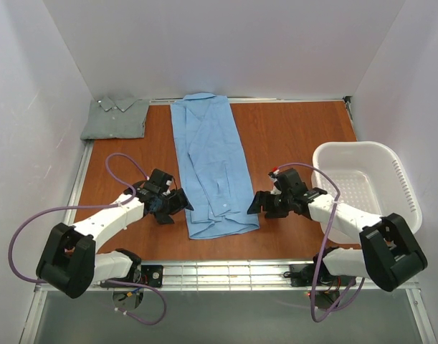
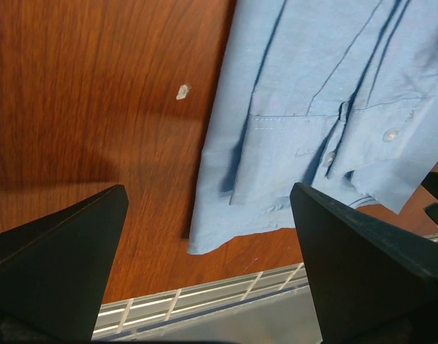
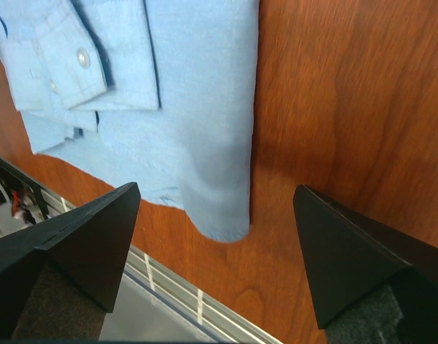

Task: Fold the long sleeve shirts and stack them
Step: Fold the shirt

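The light blue shirt (image 1: 210, 161) lies flat as a long narrow strip down the middle of the wooden table, collar at the far end, sleeves folded in. Its near hem shows in the left wrist view (image 2: 305, 107) and the right wrist view (image 3: 168, 93). The grey-green shirt (image 1: 117, 117) lies folded at the far left corner. My left gripper (image 1: 181, 203) is open and empty just left of the blue shirt's near end. My right gripper (image 1: 258, 203) is open and empty just right of that end.
A white plastic laundry basket (image 1: 401, 183) stands at the right edge, beside my right arm. A metal rail (image 1: 219, 271) runs along the table's near edge. A small white speck (image 2: 183, 91) lies on the wood left of the shirt.
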Motion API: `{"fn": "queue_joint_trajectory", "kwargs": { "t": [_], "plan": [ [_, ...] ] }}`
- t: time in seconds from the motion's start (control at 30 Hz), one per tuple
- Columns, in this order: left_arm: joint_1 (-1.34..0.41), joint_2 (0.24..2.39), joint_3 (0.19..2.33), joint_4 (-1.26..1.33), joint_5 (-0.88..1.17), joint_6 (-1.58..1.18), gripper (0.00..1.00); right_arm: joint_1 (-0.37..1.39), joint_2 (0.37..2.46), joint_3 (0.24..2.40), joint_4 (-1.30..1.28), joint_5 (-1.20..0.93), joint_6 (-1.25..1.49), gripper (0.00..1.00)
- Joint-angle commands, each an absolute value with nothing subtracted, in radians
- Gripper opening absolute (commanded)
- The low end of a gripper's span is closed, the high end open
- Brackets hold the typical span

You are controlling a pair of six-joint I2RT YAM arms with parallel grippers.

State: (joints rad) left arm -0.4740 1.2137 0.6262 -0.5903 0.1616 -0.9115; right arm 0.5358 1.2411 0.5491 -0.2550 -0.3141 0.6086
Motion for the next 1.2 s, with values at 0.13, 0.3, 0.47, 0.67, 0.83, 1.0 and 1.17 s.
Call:
{"fn": "queue_joint_trajectory", "kwargs": {
  "t": [0.13, 0.3, 0.47, 0.67, 0.83, 1.0, 1.17],
  "plan": [
    [-0.497, 1.233, 0.580, -0.526, 0.206, -0.973, 0.82, 0.554, 1.345, 0.540, -0.052, -0.360, 0.707, 0.77],
    [-0.512, 1.282, 0.557, -0.500, 0.235, -0.985, 0.77, 0.591, 1.425, 0.569, -0.035, -0.338, 0.719, 0.77],
    [-0.529, 1.333, 0.555, -0.494, 0.232, -0.983, 0.68, 0.620, 1.462, 0.583, -0.037, -0.310, 0.729, 0.73],
    [-0.535, 1.370, 0.555, -0.491, 0.232, -0.988, 0.54, 0.637, 1.515, 0.598, -0.044, -0.288, 0.746, 0.71],
    [-0.535, 1.381, 0.551, -0.488, 0.229, -0.992, 0.38, 0.666, 1.565, 0.620, -0.063, -0.275, 0.755, 0.71],
    [-0.535, 1.390, 0.551, -0.482, 0.238, -0.985, 0.22, 0.681, 1.603, 0.635, -0.077, -0.268, 0.761, 0.64],
    [-0.537, 1.385, 0.557, -0.472, 0.241, -0.979, 0.08, 0.689, 1.624, 0.650, -0.084, -0.265, 0.756, 0.51]
  ]
}}
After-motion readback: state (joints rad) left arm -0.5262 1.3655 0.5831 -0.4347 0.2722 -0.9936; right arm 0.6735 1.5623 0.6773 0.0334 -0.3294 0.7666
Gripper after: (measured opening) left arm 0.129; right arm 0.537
